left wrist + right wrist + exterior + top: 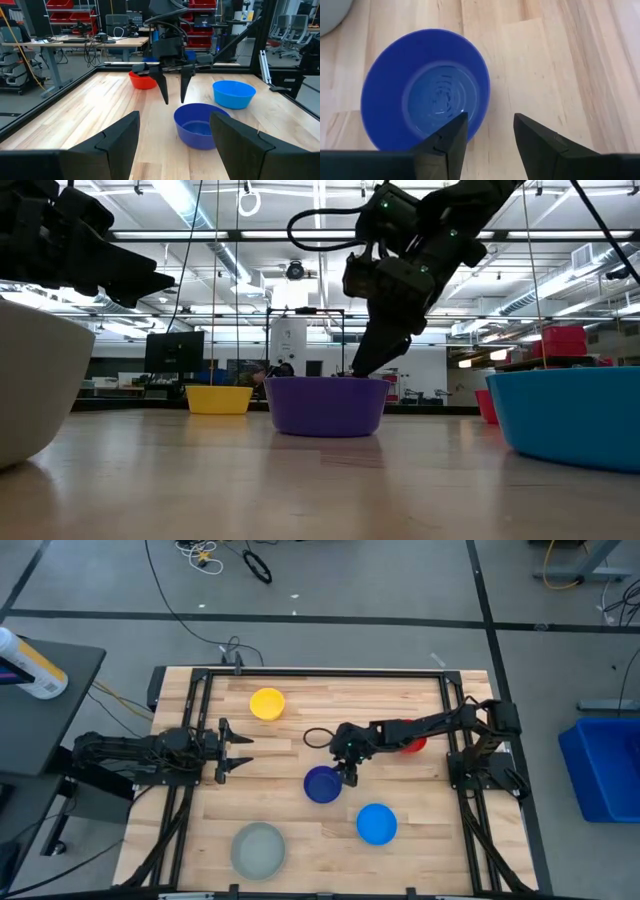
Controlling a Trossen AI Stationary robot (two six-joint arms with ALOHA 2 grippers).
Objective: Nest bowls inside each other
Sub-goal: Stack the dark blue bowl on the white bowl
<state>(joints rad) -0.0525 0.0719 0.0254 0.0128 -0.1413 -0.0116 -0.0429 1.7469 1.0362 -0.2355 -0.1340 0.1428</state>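
Note:
The dark blue bowl (321, 784) stands upright on its base near the table's middle. My right gripper (345, 776) hangs open over the bowl's right rim (482, 95), slanting down. One finger (447, 142) is over the bowl's inside and the other (535, 140) is outside it. No touch shows. My left gripper (232, 748) waits open and level at the table's left. The yellow bowl (267, 703), red bowl (413, 745), light blue bowl (377, 824) and grey bowl (259, 848) each stand apart on the wood.
A black frame (200, 680) rims the wooden table. The red bowl lies partly under my right arm. Bare wood (300, 730) lies between the yellow and dark blue bowls. A white bottle (30, 665) lies on a side table at the left.

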